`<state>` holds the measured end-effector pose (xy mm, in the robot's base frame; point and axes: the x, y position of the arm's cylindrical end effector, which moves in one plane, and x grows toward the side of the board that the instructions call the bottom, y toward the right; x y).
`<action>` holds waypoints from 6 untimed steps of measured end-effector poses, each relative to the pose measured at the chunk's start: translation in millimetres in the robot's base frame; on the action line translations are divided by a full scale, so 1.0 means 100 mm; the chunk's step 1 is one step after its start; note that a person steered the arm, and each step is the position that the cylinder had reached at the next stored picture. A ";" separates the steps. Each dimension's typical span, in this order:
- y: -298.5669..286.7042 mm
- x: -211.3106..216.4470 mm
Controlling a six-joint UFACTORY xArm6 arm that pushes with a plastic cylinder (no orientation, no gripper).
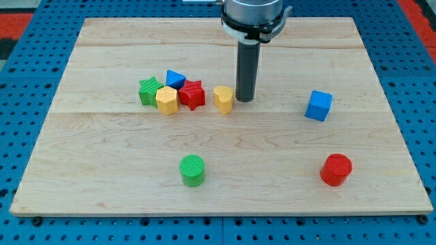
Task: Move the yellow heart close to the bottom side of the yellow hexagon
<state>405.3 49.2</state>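
The yellow heart (223, 99) lies near the board's middle, a little above centre. The yellow hexagon (166, 101) lies to its left, in a tight cluster with a green star (149, 90), a blue triangle (176, 79) and a red star (193, 94). The red star sits between the hexagon and the heart. My tip (244, 100) stands just to the right of the yellow heart, touching or nearly touching its right side.
A blue cube (318, 105) lies at the right. A green cylinder (192, 170) lies at the lower middle and a red cylinder (336, 169) at the lower right. The wooden board (102, 170) rests on a blue perforated table.
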 end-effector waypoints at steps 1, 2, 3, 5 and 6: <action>0.07 -0.11; -0.21 -0.08; -0.38 0.11; -0.42 0.54; -0.62 0.52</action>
